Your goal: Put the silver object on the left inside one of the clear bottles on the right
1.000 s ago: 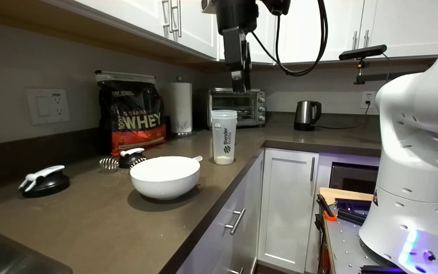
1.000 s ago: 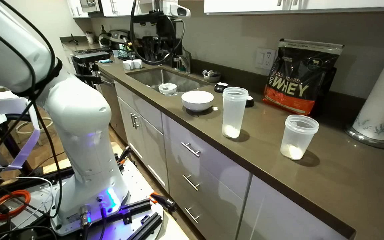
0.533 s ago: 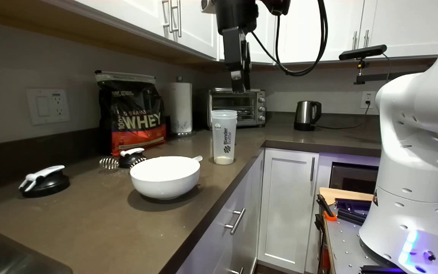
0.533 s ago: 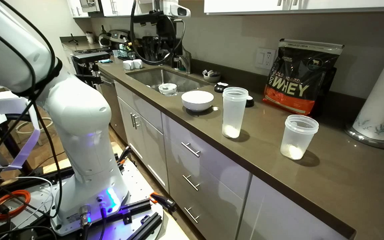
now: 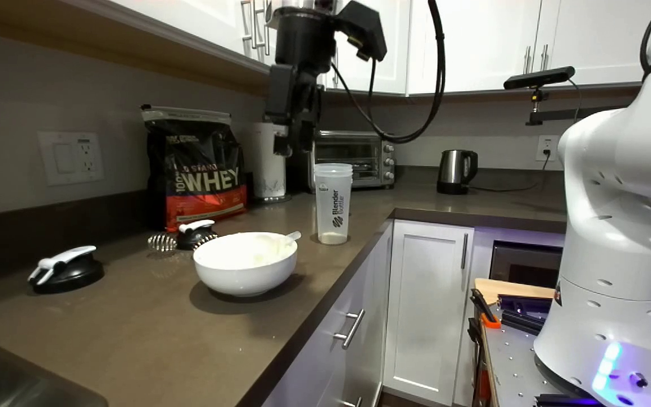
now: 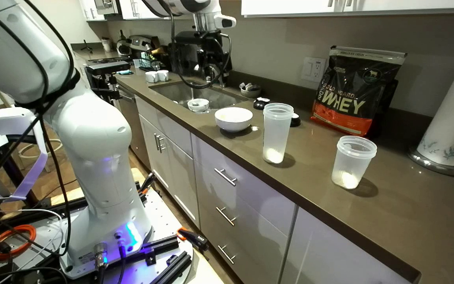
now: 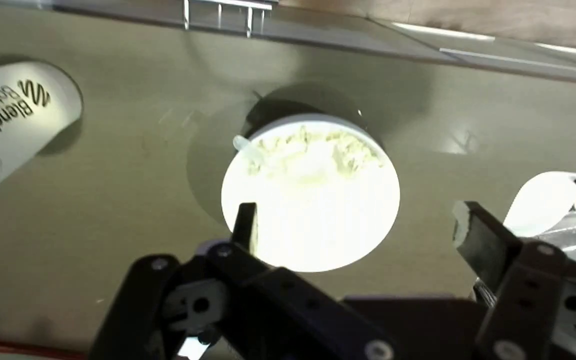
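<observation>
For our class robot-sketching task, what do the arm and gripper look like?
The arm is white, smooth and rounded, with a bluish light strip low down and black cables looping along it. The gripper is black and angular, with linked jaws that show grey plates and round screws.

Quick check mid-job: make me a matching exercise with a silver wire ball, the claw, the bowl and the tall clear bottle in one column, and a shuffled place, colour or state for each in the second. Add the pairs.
Things:
1. silver wire ball
2. claw
3. bowl
4. tall clear bottle

Place, colour or state:
A. white, with pale clumps inside
B. upright, with black lettering
C. open, holding nothing
D. beside a black-and-white lid

Pairs: 1-D, 2-C, 3-A, 4-B
</observation>
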Controlling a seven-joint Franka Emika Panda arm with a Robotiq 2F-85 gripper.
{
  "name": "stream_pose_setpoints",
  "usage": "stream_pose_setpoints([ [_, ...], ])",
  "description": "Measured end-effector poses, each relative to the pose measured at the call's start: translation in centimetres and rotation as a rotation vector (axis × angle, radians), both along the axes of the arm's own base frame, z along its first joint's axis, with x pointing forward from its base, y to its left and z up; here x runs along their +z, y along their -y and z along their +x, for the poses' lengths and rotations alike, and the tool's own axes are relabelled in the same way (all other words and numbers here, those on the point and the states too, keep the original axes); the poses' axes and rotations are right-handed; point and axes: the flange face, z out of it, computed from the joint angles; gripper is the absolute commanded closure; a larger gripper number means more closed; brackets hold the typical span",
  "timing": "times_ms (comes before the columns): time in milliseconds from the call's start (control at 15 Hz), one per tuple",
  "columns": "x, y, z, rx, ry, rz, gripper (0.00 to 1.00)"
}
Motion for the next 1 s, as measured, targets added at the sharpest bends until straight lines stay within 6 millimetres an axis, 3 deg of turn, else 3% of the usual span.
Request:
stream_pose_setpoints([
  [467, -5.9, 0.4, 7.7, 0.029, 0.107, -0.003, 0.00],
  [733, -6.9, 0.9, 11.4, 0.011, 0.104, 0.008, 0.00],
  [1000, -7.4, 1.8, 13.6, -0.009, 0.104, 0.010, 0.00],
])
